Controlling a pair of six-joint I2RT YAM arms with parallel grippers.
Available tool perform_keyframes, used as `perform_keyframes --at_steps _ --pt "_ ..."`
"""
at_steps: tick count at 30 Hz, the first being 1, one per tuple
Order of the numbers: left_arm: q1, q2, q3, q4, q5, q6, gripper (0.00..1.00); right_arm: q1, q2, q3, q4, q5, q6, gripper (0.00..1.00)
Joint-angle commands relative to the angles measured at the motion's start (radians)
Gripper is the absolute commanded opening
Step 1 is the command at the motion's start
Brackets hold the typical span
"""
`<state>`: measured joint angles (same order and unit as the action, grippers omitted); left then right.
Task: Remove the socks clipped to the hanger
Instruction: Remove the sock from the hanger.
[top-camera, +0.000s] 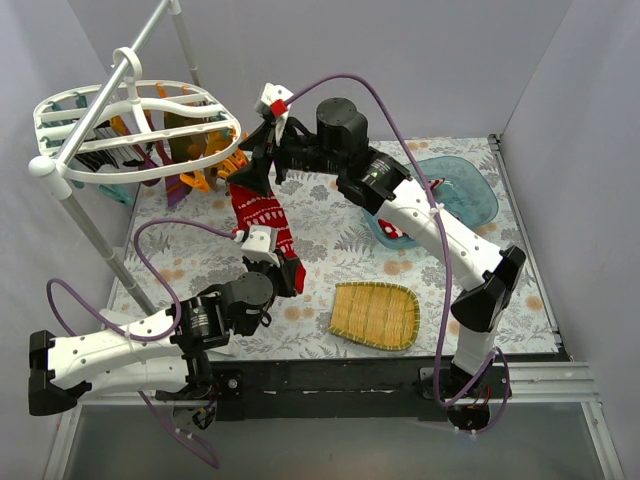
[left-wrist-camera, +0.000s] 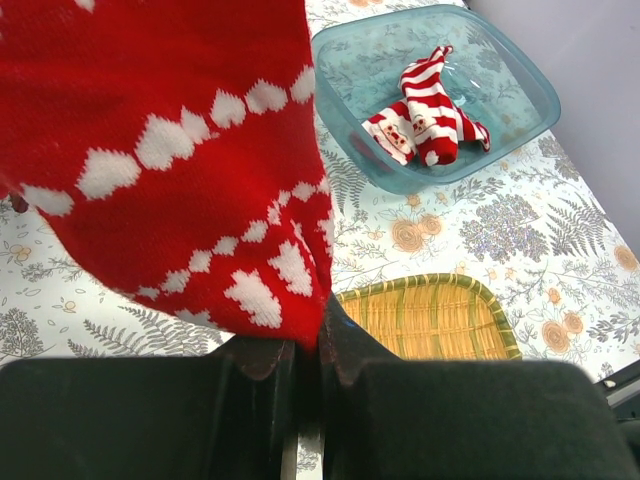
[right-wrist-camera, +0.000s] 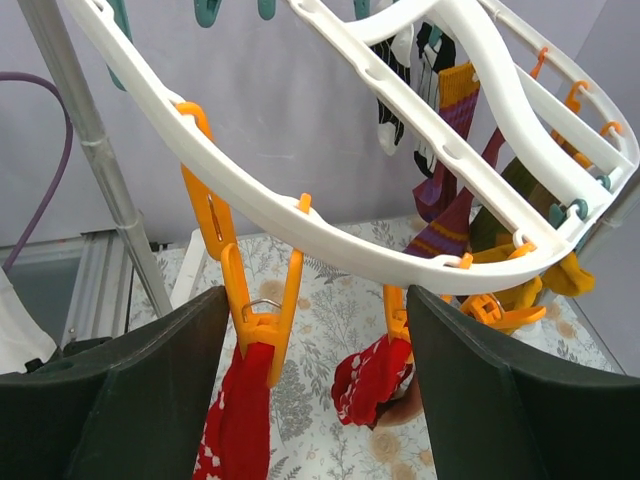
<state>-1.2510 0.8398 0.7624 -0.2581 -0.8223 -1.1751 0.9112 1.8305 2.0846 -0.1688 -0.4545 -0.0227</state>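
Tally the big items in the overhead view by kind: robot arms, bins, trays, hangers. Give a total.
Robot arms: 2 (left arm, right arm)
Teal bin: 1
Woven tray: 1
Hanger: 1
Total: 5

Floral-patterned table (top-camera: 330, 250), woven bamboo tray (top-camera: 373, 315) near front edge, clear teal tub (top-camera: 480, 198) at far right
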Motion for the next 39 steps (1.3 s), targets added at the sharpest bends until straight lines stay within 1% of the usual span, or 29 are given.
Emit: perform_keyframes --at_steps 1,5,8,11,12,19,26,35,37,39 --pt "0.005 -0.005 0.035 -0.004 0.011 0.008 0.00 0.006 -0.059 -0.047 0.069 0.023 0.015 0.79" --pt "0.005 0.002 0.037 -0.006 0.018 0.005 0.00 0.012 -0.082 -0.096 0.078 0.022 0.015 0.79" --pt "0.005 0.005 0.037 -0.004 0.026 0.002 0.00 0.015 -0.123 -0.179 0.139 0.036 0.015 0.80" --pt "0.005 0.012 0.037 -0.004 0.032 -0.003 0.00 0.015 -0.149 -0.212 0.160 0.042 0.039 0.80" --pt "0.005 0.015 0.037 -0.004 0.035 -0.003 0.00 0.015 -0.148 -0.204 0.185 0.043 0.041 0.81" --pt "0.005 0.035 0.040 -0.004 0.054 -0.015 0.00 0.025 -0.112 -0.124 0.187 0.060 0.050 0.81" --pt "0.005 0.045 0.044 -0.004 0.061 -0.015 0.00 0.025 -0.097 -0.117 0.221 0.080 0.075 0.79" --pt "0.005 0.042 0.041 -0.004 0.072 -0.021 0.00 0.026 -0.070 -0.087 0.218 0.085 0.092 0.76" --pt "0.005 0.042 0.043 -0.004 0.075 -0.021 0.00 0.026 -0.066 -0.083 0.218 0.091 0.096 0.74" --pt "0.005 0.042 0.043 -0.004 0.077 -0.021 0.00 0.026 -0.063 -0.084 0.219 0.103 0.099 0.68"
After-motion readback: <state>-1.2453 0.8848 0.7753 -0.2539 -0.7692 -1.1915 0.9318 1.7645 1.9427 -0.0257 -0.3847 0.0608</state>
